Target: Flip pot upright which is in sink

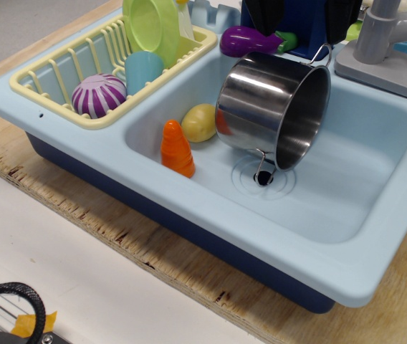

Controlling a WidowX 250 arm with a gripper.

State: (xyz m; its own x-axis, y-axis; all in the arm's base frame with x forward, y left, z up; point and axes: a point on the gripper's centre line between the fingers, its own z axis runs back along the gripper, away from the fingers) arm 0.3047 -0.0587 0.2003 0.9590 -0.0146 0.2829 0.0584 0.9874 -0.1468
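The gripper (311, 32) enters from the top edge of the frame, two black fingers hanging downward with most of the arm cut off above them. Its jaws point down and stand wide open. Nothing more of the wrist or arm shows in this view.
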